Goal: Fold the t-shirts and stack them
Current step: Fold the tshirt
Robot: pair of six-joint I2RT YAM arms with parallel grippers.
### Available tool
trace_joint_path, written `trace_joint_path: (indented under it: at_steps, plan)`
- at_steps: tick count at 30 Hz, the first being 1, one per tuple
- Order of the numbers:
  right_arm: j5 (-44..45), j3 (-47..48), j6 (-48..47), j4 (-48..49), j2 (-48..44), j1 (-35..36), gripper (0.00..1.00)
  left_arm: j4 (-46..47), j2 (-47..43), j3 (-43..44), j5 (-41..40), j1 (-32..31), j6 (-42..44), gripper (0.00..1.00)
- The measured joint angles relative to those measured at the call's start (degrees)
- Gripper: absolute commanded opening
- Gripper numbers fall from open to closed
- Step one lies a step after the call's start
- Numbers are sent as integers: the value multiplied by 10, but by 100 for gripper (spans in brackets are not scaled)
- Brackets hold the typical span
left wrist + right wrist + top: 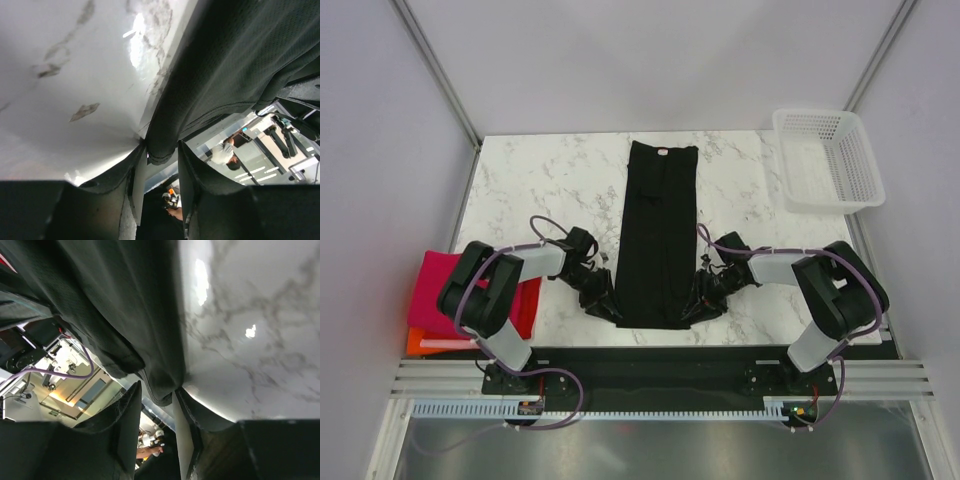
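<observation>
Your left gripper [603, 297] and right gripper [704, 297] are each closing on a near corner of the black t-shirt [659, 230], with both forearms angled inward and low over the table [540, 180]. In each wrist view you see the matte, finely knit hem between closing dark fingers [125, 170]. The shirt lies as a long narrow strip on glossy white marble, collar at the far end. Folded shirts [432, 290] in pink, red and orange sit stacked beside your left arm, and a white mesh basket [825, 160] sits at the far right.
</observation>
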Motion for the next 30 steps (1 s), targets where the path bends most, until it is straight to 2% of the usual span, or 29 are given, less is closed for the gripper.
trace_joint_path:
  at_steps: [1, 3, 4, 5, 8, 12, 16, 19, 23, 30]
  plan:
    - [-1, 0, 2, 7, 2, 1, 37, 3, 3, 0, 4, -1, -2, 31]
    - [-1, 0, 5, 18, 5, 3, 24, 6, 8, 0, 6, -3, -5, 22]
    - [5, 0, 4, 25, 6, 4, 8, 9, 11, 0, 6, -4, -5, 10]
    - [8, 0, 2, 28, 7, 5, 0, 10, 11, 0, 6, -5, -8, 2]
    - [19, 0, 1, 28, 4, 5, 0, 16, 9, -1, 4, -5, -9, 2]
    - [40, 10, -31, -24, -30, 0, 0, 18, -11, -1, 5, -5, -9, 2]
    - [57, 76, -90, -104, -90, -14, 0, 16, -52, 8, 10, -5, -9, 2]
    - [68, 137, -124, -129, -121, -22, 0, 14, -71, 29, 19, -5, -9, 2]
    - [78, 188, -155, -140, -140, -37, 0, 7, -77, 77, 23, -5, -5, 2]
    - [92, 200, -177, -159, -131, -88, 0, -5, -47, 210, 2, 4, 19, 2]
